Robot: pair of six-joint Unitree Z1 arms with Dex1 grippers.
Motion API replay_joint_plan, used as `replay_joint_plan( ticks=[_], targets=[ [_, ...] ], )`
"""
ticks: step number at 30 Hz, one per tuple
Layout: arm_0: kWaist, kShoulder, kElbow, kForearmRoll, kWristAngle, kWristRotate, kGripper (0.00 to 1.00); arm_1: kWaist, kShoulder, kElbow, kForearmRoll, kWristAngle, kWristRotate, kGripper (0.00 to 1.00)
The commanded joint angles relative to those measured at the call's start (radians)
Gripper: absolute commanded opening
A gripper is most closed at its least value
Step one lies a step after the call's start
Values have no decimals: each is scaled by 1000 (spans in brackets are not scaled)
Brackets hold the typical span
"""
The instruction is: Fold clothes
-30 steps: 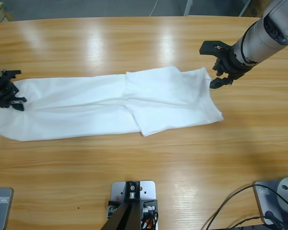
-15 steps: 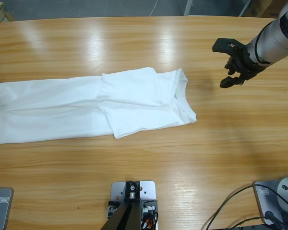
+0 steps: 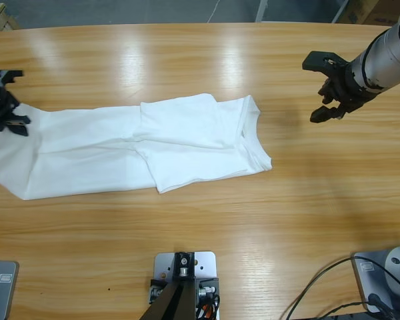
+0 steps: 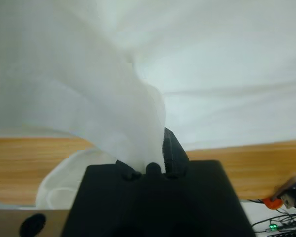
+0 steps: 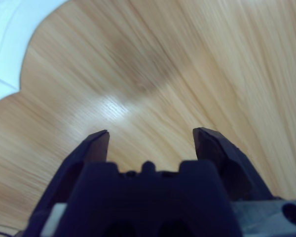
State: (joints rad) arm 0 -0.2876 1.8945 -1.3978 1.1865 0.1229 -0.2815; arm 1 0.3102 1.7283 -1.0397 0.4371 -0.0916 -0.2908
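Observation:
A white T-shirt (image 3: 153, 143) lies folded lengthwise across the table's middle, its round neck at the right end and a sleeve turned over on top. At the far left, my left gripper (image 3: 7, 107) is shut on the shirt's hem end, which is lifted and hanging slack. In the left wrist view white cloth (image 4: 138, 98) rises straight out of the closed jaws and fills the upper part of the frame. My right gripper (image 3: 330, 90) hovers open over bare wood to the right of the neck, holding nothing. In the right wrist view only an edge of the shirt (image 5: 10, 44) shows at the upper left.
The long wooden table (image 3: 207, 227) stretches wide around the shirt, with bare wood in front and behind. Its far edge (image 3: 187, 25) runs along the top of the high view. Cables (image 3: 320, 287) lie at the bottom right.
My left gripper has come back in at the left edge, lifting the hem end up and toward the far side. The right gripper drifted slightly right. Earlier the whole shirt slid left.

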Motion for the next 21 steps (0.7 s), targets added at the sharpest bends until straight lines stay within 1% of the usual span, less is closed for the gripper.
replay_joint_plan(
  ticks=[1,3,7,10,16,21],
  targets=[
    [-170,33,-160,91,-19,-53,0,-16,34,29,11,-6,12,706],
    [-196,59,-243,117,-33,-59,0,-16,44,26,9,-5,12,706],
    [-272,145,-455,200,-58,-82,0,-16,57,26,8,-4,12,706],
    [-332,210,-569,238,-83,-101,0,-17,59,27,7,-4,12,706],
    [-428,291,-701,282,-116,-126,0,-16,65,27,2,-7,12,706],
    [-475,344,-830,316,-140,-160,0,-16,71,13,1,-8,12,706]
  ],
)
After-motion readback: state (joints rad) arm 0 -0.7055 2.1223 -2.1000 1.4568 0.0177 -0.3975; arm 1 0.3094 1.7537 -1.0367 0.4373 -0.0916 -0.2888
